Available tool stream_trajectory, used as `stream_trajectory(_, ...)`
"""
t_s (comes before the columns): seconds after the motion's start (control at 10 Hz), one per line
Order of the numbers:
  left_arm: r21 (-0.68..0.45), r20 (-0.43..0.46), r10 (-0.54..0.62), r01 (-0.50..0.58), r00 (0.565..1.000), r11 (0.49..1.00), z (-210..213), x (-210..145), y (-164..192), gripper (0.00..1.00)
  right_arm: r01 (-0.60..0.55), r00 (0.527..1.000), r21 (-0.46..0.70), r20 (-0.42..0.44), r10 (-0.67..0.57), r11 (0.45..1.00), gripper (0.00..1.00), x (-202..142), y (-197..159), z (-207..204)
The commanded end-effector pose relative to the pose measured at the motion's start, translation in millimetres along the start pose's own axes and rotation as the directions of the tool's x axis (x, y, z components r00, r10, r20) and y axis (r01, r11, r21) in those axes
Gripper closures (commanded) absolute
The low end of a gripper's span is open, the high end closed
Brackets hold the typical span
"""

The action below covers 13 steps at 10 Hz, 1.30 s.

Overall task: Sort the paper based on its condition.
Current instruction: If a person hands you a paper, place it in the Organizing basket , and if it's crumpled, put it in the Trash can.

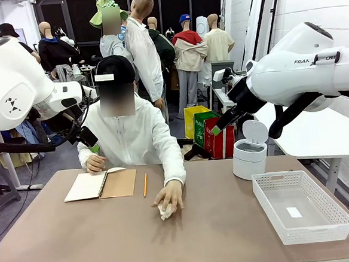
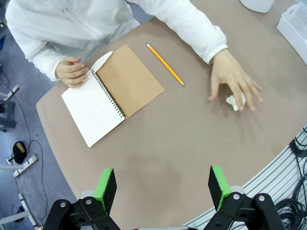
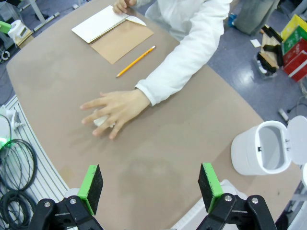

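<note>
A crumpled wad of white paper (image 1: 164, 211) (image 2: 233, 102) (image 3: 100, 121) lies mid-table under the fingers of the person's hand (image 1: 170, 196) (image 2: 232, 81) (image 3: 115, 105). The person's other hand (image 1: 95, 163) (image 2: 71, 72) rests on a white page (image 1: 115, 169) (image 2: 102, 61) curling up at the edge of an open spiral notebook (image 1: 100, 185) (image 2: 110, 93) (image 3: 112, 31). My left gripper (image 1: 93, 145) (image 2: 163, 184) hangs open high over the table's near left. Open too, my right gripper (image 1: 219, 125) (image 3: 151, 184) hovers high over the near right, holding nothing.
A yellow pencil (image 1: 145, 184) (image 2: 165, 64) (image 3: 135, 61) lies beside the notebook. A white bin (image 1: 249, 151) (image 3: 264, 148) with its lid up stands at the far right. A white basket (image 1: 285, 174) (image 2: 295, 24) holding a small white scrap sits at the right.
</note>
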<state>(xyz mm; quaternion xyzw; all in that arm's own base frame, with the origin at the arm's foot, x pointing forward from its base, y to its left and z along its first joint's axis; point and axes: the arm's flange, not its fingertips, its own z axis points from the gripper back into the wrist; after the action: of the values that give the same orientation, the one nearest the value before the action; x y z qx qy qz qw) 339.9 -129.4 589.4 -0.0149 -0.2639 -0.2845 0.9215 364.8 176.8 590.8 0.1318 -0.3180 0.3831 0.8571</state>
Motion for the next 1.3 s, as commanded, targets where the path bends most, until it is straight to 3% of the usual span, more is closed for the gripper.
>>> stream_trajectory(0.0, 0.001, 0.003, -0.004, 0.004, 1.000, 1.000, 1.0, -0.1, 0.8, 0.00, 0.001, 1.000, 0.007, 0.001, -0.001, 1.000, 0.00, 0.0, 0.3, -0.7)
stream_trajectory(1.2, 0.001, 0.003, -0.004, 0.004, 1.000, 1.000, 1.0, -0.1, 0.8, 0.00, -0.019, 1.000, 0.002, -0.009, 0.019, 1.000, 0.00, 2.4, 5.9, -3.2)
